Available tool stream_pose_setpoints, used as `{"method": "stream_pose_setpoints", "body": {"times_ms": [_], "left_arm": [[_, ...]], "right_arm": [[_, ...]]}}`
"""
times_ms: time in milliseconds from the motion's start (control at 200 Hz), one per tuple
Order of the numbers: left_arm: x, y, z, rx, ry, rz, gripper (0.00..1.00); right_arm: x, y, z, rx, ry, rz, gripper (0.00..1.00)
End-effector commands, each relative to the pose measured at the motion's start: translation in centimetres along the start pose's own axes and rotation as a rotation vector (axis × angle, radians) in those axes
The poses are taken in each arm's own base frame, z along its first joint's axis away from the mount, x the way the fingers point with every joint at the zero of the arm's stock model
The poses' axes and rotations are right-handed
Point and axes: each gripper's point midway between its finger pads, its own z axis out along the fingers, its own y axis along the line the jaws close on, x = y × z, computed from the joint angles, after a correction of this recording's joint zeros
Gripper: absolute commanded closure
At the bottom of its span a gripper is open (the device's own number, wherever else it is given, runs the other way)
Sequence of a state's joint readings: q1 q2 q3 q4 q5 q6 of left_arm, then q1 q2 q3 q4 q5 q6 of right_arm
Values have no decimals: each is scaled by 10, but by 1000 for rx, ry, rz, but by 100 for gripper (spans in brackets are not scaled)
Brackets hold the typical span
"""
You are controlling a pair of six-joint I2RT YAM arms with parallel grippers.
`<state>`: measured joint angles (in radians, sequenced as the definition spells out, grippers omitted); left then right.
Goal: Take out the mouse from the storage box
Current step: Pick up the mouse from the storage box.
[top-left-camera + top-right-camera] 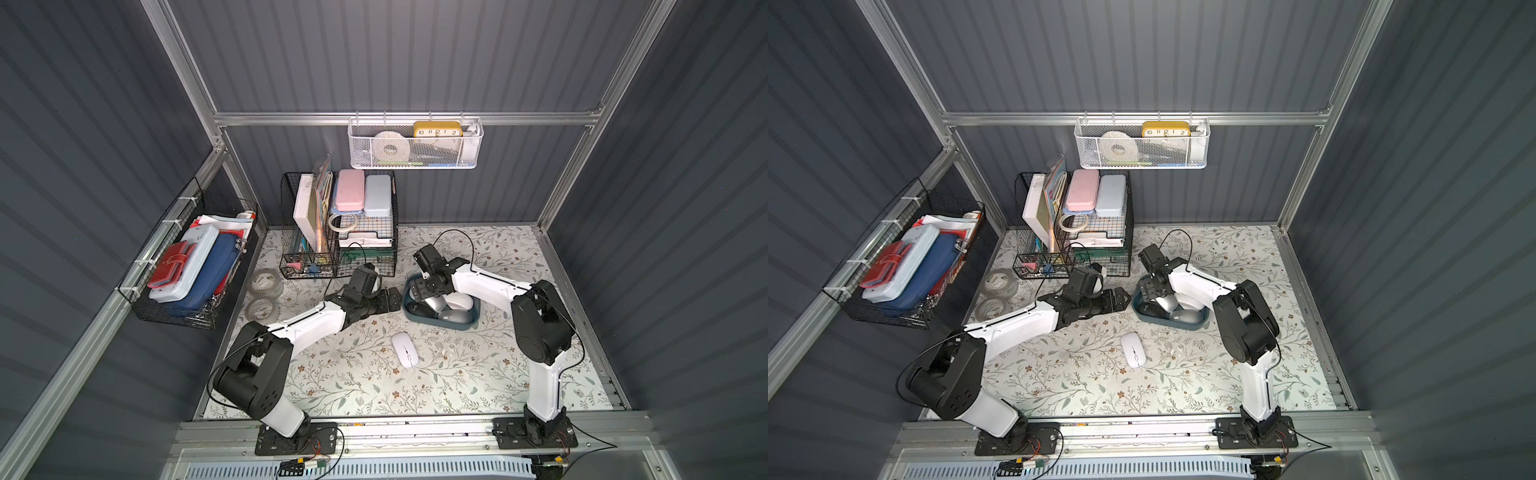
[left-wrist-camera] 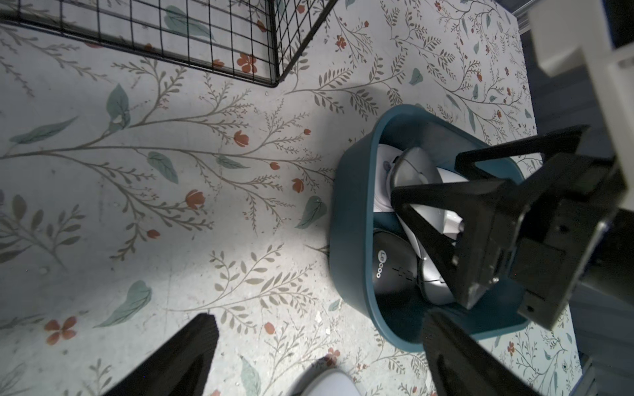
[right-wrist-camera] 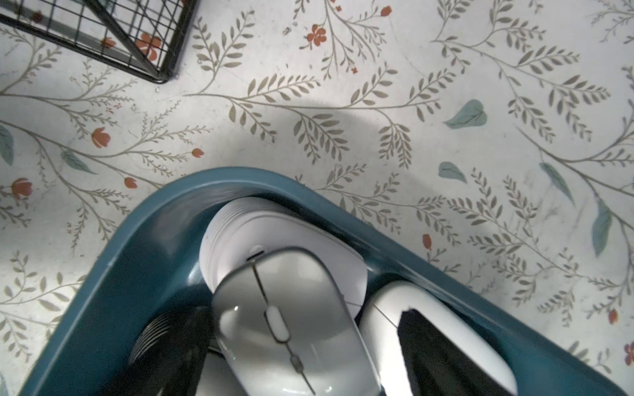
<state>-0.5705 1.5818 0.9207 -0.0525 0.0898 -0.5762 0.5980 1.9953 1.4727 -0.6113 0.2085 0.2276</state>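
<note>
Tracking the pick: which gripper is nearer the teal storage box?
Right. The right gripper hangs inside the storage box, fingers astride a silver mouse; the left gripper sits just outside its end.

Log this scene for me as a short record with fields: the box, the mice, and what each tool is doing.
storage box: teal, on the floral table, holding a pile of mice
right tool: open, down in the box, fingers either side of the silver mouse, not yet closed
left tool: open, empty, beside the box
white mouse: on the table, outside the box
</note>
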Motion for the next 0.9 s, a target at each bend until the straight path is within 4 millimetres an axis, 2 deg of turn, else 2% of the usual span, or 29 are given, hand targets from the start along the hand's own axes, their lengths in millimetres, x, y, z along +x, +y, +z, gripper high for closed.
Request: {"method": "stream_pose_setpoints", "body": {"times_ms": [0, 100, 245, 360, 590, 896], "left_arm": [[-6, -4, -1, 7, -11, 19, 1], [-6, -2, -1, -4, -9, 19, 1], [-6, -2, 2, -5, -7, 18, 1], [-6, -2, 1, -8, -9, 18, 1], [-4, -1, -2, -10, -6, 16, 1], [-4, 1, -3, -19, -11, 12, 1]], "right_arm": [[6, 4, -6, -43, -14, -27, 8], [11, 8, -9, -78, -25, -67, 6], [18, 3, 0, -60, -2, -102, 5], [19, -5, 6, -36, 8, -100, 10], [22, -2, 8, -53, 14, -114, 19], [26, 1, 13, -70, 30, -126, 21]]}}
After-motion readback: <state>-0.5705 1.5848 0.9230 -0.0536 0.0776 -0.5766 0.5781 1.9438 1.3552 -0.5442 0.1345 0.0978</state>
